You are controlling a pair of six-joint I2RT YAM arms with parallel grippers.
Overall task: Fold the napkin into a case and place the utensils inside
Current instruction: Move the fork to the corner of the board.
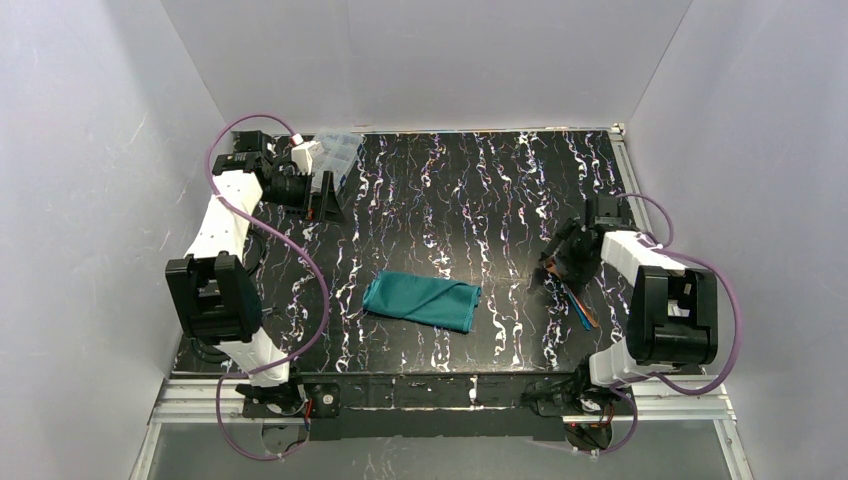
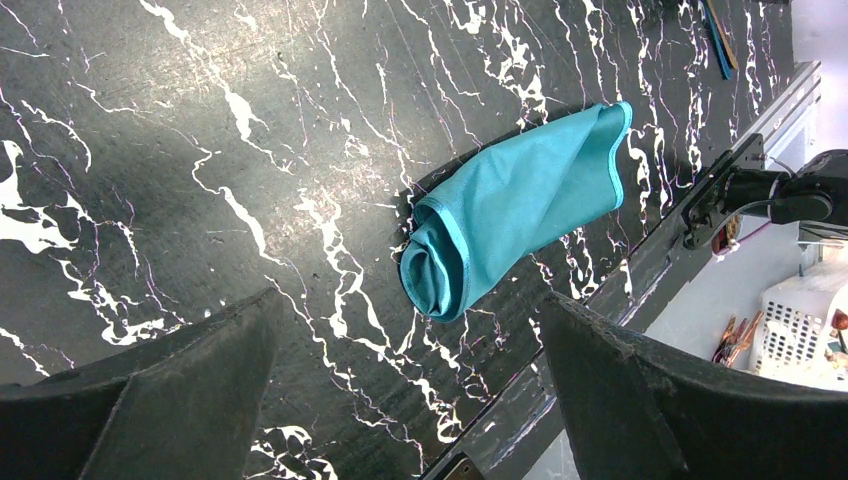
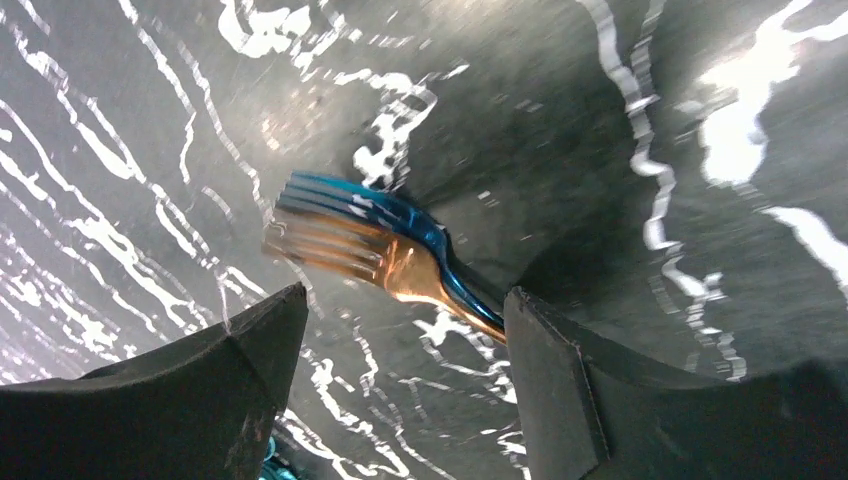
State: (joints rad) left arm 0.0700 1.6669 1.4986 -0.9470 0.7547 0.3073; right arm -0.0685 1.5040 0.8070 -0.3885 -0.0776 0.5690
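- Napkin [image 1: 422, 300]: 1 teal cloth with a lighter hem, folded into a flat pouch shape, lying mid-table on the black marbled table [image 1: 480, 190].
- Utensils [image 3: 360, 240]: iridescent orange-blue with fork tines showing, flat on the table right of the napkin, well apart from it.
- Right gripper [image 3: 405, 298]: released, its 2 fingers standing either side of the utensil handles.
- Left gripper [image 1: 328, 205]: released and holding nothing, at the far-left corner beside the clear plastic box [image 1: 340, 155].

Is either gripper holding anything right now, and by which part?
Nothing is gripped. The left gripper is open and empty; the right gripper stands open around the iridescent orange-blue metal utensils, near their necks.
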